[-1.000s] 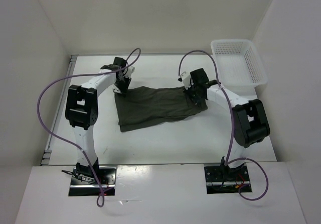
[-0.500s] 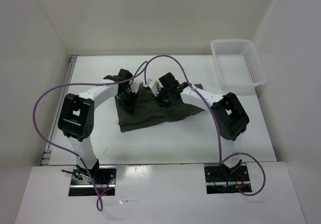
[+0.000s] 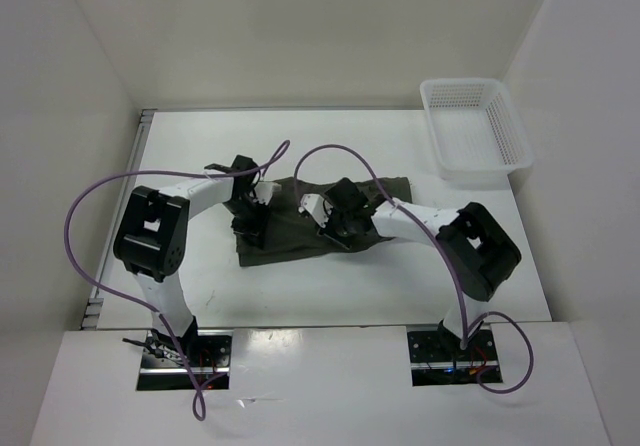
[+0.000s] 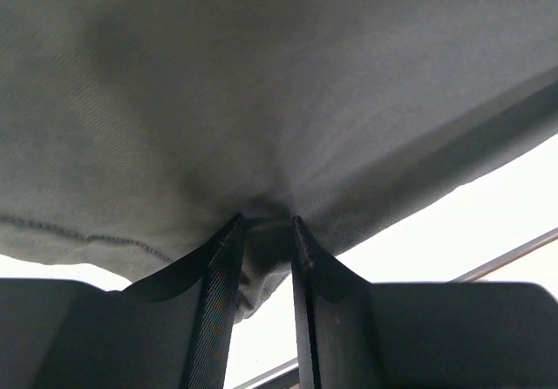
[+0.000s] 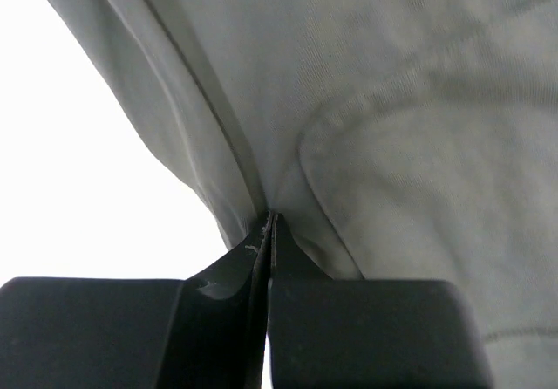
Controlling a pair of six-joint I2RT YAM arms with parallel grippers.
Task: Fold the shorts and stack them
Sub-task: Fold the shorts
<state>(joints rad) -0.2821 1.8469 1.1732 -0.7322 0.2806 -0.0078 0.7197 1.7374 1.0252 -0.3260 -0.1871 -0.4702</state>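
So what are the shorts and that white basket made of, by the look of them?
The shorts look like soft cloth, perhaps cotton, matte olive: fine weave, stitched hem, wrinkles. The basket looks like moulded plastic, white: rigid mesh walls.

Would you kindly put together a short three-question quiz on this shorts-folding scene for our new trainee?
1. Fill in: the basket stands at the table's far ___ corner.
2. What do the left jaws and the right jaws each grip? A: the shorts. B: the basket. C: nothing.
3. True or false: the shorts lie in the basket.

Key: 1 right; 2 C; 3 false.
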